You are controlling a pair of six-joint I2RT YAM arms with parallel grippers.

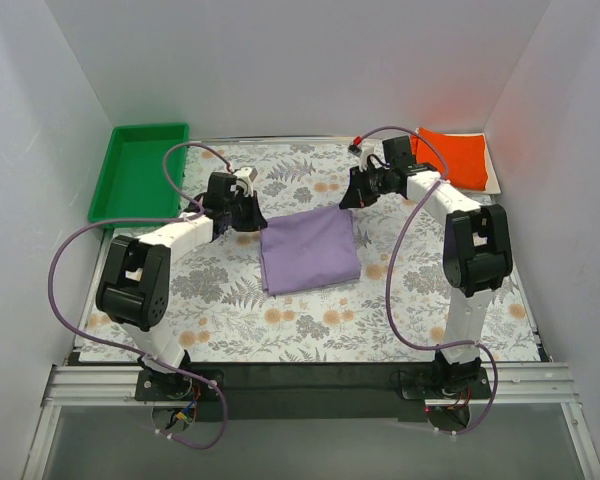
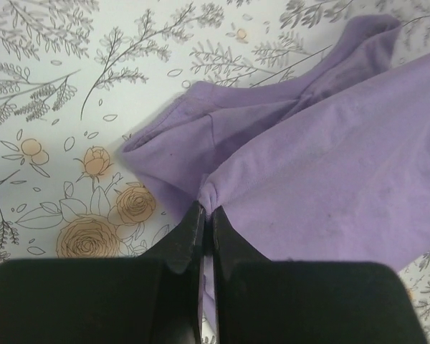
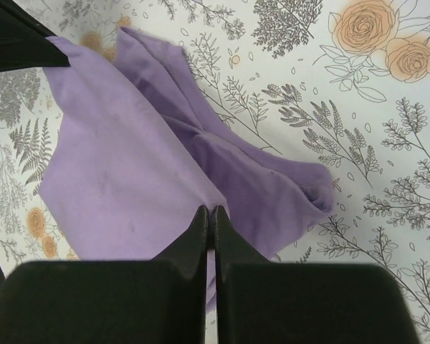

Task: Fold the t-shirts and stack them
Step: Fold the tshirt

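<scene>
The lavender t-shirt point(image 1: 308, 250) lies partly folded in the middle of the floral table. My left gripper point(image 1: 250, 218) is shut on its far left corner; in the left wrist view the cloth point(image 2: 315, 172) is pinched between my gripper's tips point(image 2: 207, 213). My right gripper point(image 1: 348, 200) is shut on its far right corner; in the right wrist view the cloth point(image 3: 129, 179) is pinched at my gripper's tips point(image 3: 211, 213). The orange folded t-shirt point(image 1: 454, 155) lies at the far right on a whitish folded one point(image 1: 494, 180).
A green plastic tray point(image 1: 140, 170) stands at the far left corner. White walls enclose the table on three sides. The floral tablecloth point(image 1: 310, 320) is bare in front of the lavender shirt.
</scene>
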